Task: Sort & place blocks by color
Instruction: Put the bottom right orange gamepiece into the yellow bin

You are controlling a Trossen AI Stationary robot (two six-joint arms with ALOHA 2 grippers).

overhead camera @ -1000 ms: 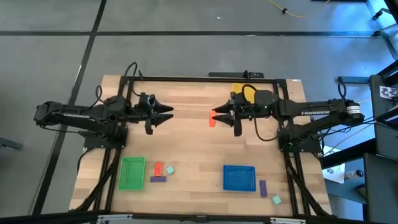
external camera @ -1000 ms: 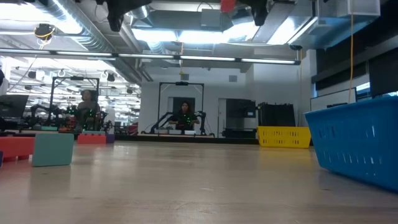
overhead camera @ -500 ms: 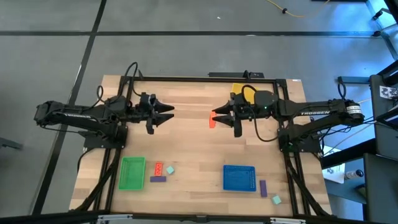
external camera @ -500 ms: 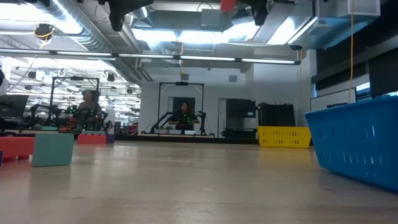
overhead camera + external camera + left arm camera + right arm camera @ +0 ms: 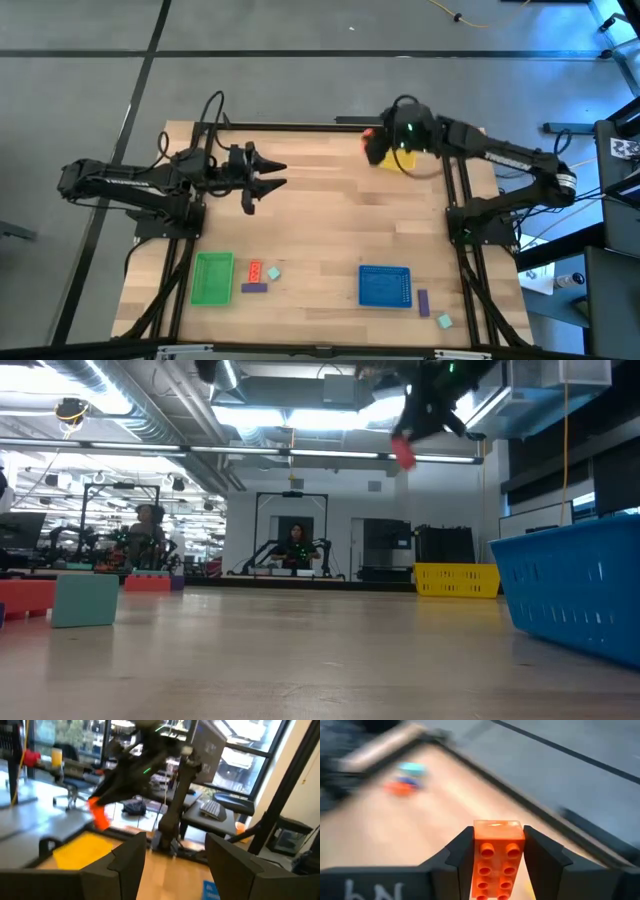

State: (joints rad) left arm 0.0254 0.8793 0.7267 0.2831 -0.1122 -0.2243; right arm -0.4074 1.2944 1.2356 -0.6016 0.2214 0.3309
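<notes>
Wooden counter (image 5: 320, 215), open lab behind. Right hand (image 5: 498, 865) grips an orange-red block (image 5: 498, 856) between both fingers, raised over the far right corner above the yellow tray (image 5: 456, 577), presumably to drop it by colour. Left hand (image 5: 280, 175) hangs mid-counter, fingers spread, holding nothing. Other blocks (image 5: 257, 278) lie beside the green tray (image 5: 212, 277); more sit just right of the blue tray (image 5: 385, 286).
</notes>
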